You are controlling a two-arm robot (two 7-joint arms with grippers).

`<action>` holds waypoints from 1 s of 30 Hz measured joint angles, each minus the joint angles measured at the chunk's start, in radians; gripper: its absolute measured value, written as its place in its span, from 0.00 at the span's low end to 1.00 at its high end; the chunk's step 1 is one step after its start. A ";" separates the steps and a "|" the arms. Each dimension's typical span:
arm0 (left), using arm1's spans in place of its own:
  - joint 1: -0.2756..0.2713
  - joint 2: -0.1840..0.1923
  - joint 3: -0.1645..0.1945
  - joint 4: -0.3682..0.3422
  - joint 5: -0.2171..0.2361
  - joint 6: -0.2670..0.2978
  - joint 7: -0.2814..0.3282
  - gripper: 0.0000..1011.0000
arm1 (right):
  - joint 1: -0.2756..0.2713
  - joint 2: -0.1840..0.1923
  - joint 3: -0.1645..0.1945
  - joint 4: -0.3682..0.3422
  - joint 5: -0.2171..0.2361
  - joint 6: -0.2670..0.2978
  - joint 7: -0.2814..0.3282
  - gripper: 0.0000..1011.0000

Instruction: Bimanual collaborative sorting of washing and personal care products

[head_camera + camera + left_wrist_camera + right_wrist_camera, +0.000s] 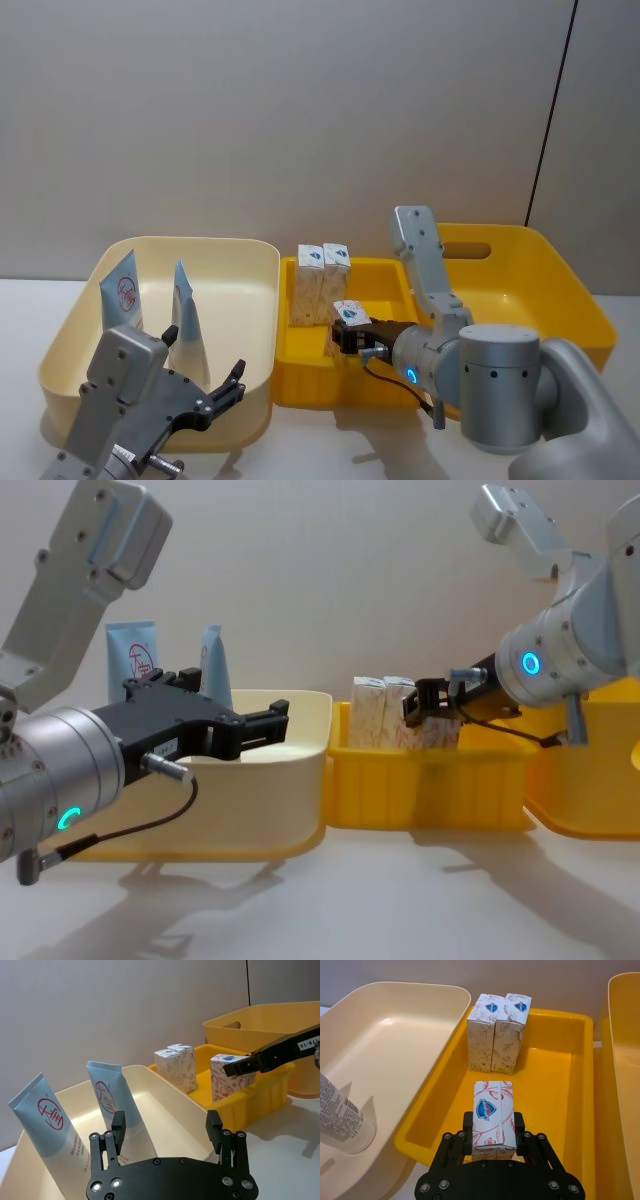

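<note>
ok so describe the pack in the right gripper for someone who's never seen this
Find the small yellow plastic bin between the cream bin and the large yellow bin. Near its front, the right gripper is shut on a white rectangular pack with a blue shield logo. Its leaf pattern is red; the two packs at the back wall have dark patterns.

Ahead of your right gripper [493, 1125]: two upright packs [497, 1035] block.
Under your held pack [492, 1110]: bare yellow bin [547, 1075] floor.
</note>
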 joint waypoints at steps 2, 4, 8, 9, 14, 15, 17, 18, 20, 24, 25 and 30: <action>0.000 0.000 0.000 0.000 0.000 0.000 0.000 0.99 | 0.000 0.000 0.000 0.000 0.000 0.000 0.000 0.44; 0.000 0.000 0.000 0.000 0.000 0.000 0.000 0.99 | 0.000 0.000 0.000 0.001 0.000 0.000 0.000 0.44; 0.000 0.000 0.000 0.000 0.000 0.000 0.000 0.99 | 0.001 0.000 -0.001 0.001 -0.001 -0.001 0.001 0.44; 0.000 0.000 0.000 0.000 0.000 0.000 0.000 0.99 | 0.002 0.000 -0.002 0.001 -0.001 -0.001 0.002 0.44; 0.000 0.000 0.000 0.000 0.000 0.000 0.000 0.99 | 0.006 0.005 -0.010 -0.003 -0.009 -0.014 0.011 0.44; 0.000 0.000 0.000 0.000 0.000 0.000 0.000 0.99 | 0.009 0.007 -0.013 -0.005 -0.011 -0.019 0.014 0.44; 0.000 0.000 0.000 0.000 0.000 0.000 0.000 0.99 | 0.013 0.011 -0.018 -0.010 -0.017 -0.032 0.019 0.44; 0.000 0.000 0.000 0.000 0.000 0.000 0.000 0.99 | 0.015 0.012 -0.019 -0.011 -0.019 -0.036 0.021 0.44; 0.000 0.000 0.000 0.000 0.000 0.000 0.000 0.99 | 0.018 0.014 -0.021 -0.015 -0.022 -0.044 0.024 0.44; 0.000 0.000 0.000 0.000 0.000 0.000 0.000 0.99 | 0.030 0.021 -0.027 -0.028 -0.033 -0.073 0.034 0.44; 0.000 0.000 0.000 0.000 0.000 0.000 0.000 0.99 | 0.032 0.022 -0.028 -0.030 -0.035 -0.076 0.035 0.44; 0.000 0.000 0.000 0.000 0.000 0.000 0.000 0.99 | 0.051 0.029 -0.033 -0.046 -0.048 -0.111 0.044 0.44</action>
